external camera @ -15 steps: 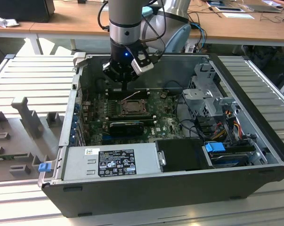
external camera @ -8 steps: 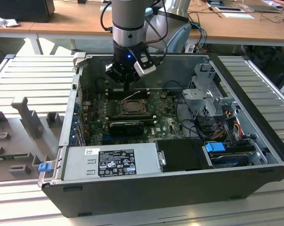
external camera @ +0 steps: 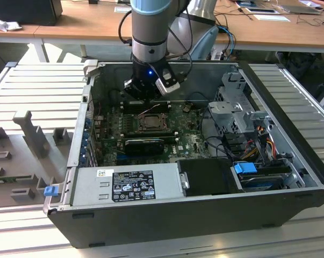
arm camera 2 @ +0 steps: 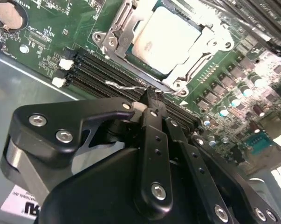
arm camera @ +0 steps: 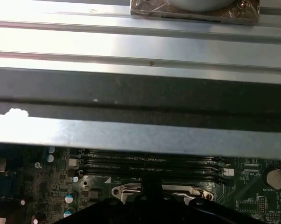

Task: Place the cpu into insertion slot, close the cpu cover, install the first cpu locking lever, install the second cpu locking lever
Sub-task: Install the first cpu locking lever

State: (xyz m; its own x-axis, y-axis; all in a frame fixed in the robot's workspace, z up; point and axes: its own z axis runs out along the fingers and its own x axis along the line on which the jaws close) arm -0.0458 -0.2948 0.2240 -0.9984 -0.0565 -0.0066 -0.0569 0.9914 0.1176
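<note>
Here the tool (arm camera 2: 149,100) is right down by the board, its two black fingers pinched together on a thin wire lever (arm camera 2: 131,85). Just past it, in the second wrist view, the cpu (arm camera 2: 166,39) already sits in the insertion slot (arm camera 2: 145,67), and the cpu cover (arm camera 2: 117,32) looks shut flat around it. So I think the chip and cover are done, and one locking lever is being worked. In the exterior view the arm (external camera: 149,32) stands almost straight up over the open computer case (external camera: 167,215).

Gripper (arm camera 2: 149,95) low, fingers seemingly together.
</note>
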